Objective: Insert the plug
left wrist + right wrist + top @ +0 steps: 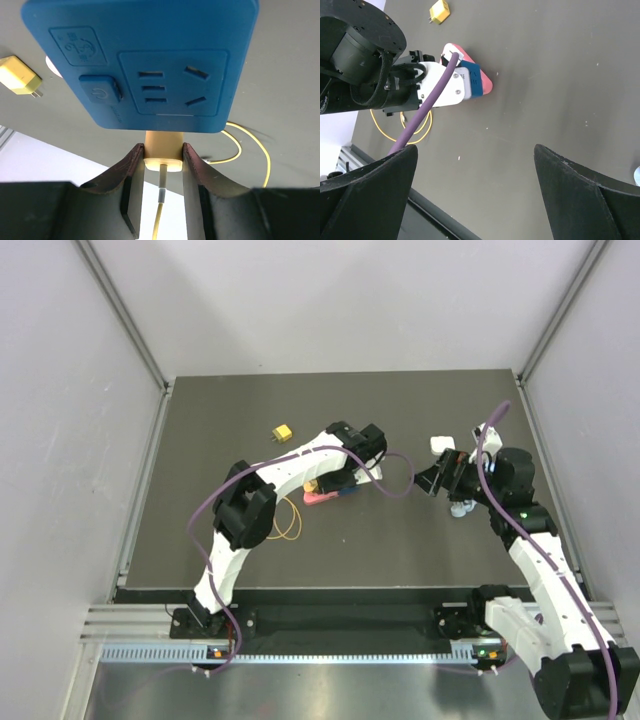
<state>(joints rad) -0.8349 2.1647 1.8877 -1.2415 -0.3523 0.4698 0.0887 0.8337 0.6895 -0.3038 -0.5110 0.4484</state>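
A blue socket block (145, 60) fills the top of the left wrist view, showing a power button and several slots. It rests on a pink base (487, 85) on the dark table (400, 540). My left gripper (163, 152) is shut on a cream plug (162, 142), whose front end meets the block's near side; the joint itself is hidden. A thin yellow cable (250, 145) trails from the plug and loops on the table. In the top view my left gripper (335, 485) is at the block. My right gripper (440, 480) hangs open to the right, apart from it, with nothing between its fingers (380, 180).
A small yellow adapter (283, 433) lies behind the left arm. A white object (441, 445) and a pale small item (460, 508) sit close to the right gripper. A purple arm cable (427, 102) crosses the right wrist view. Grey walls enclose the table.
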